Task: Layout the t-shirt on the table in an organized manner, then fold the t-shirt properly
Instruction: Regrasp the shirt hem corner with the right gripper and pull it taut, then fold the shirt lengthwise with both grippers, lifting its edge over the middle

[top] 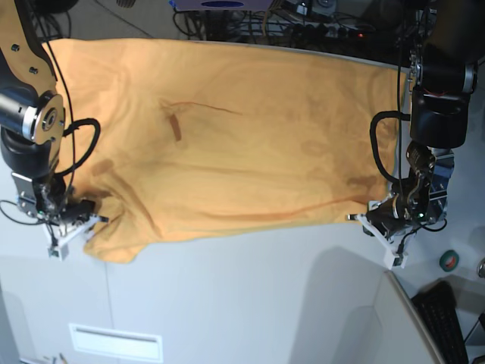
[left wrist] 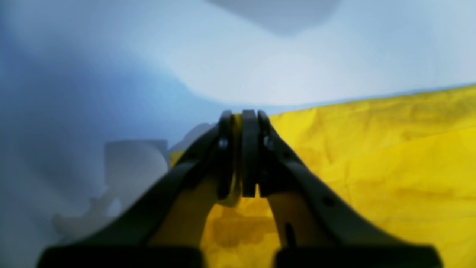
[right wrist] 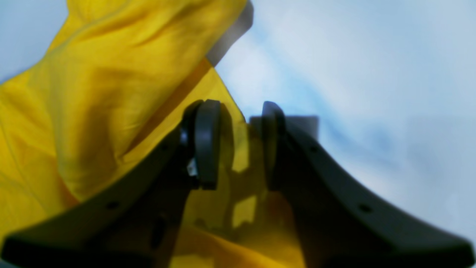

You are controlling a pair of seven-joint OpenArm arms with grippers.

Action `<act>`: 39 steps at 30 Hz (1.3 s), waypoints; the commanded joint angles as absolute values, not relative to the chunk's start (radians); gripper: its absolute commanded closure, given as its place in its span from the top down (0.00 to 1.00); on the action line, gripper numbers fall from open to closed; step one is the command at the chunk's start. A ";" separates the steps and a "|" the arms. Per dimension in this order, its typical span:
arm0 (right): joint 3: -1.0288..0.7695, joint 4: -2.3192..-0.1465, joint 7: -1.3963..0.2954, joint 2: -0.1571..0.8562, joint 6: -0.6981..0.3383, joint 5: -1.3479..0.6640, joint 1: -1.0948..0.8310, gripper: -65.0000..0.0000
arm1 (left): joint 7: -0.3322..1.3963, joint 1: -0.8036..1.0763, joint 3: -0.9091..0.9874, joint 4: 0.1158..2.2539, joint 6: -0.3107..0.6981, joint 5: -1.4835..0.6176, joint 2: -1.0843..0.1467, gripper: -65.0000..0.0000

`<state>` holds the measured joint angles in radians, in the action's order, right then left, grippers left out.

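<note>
Only t-shirt (top: 227, 144) flat on table (top: 250, 303)

Right gripper (right wrist: 238, 145) jaws apart around a blurry, seemingly untouched t-shirt (right wrist: 93, 100) fold.

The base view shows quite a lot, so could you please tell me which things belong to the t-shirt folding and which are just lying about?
Belonging to the job:
- the t-shirt, spread out
- the table beneath it
- the left gripper, shut on the shirt's edge
- the right gripper, at the opposite edge

Just lying about:
- keyboard
- tape roll
- cables beyond the table
</note>
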<state>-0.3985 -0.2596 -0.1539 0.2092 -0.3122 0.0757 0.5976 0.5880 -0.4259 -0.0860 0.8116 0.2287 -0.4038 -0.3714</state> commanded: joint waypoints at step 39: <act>-0.400 -0.559 -0.165 0.216 -0.317 0.065 0.530 0.00 | 0.616 -0.335 -0.073 1.116 0.225 -0.418 -0.412 0.00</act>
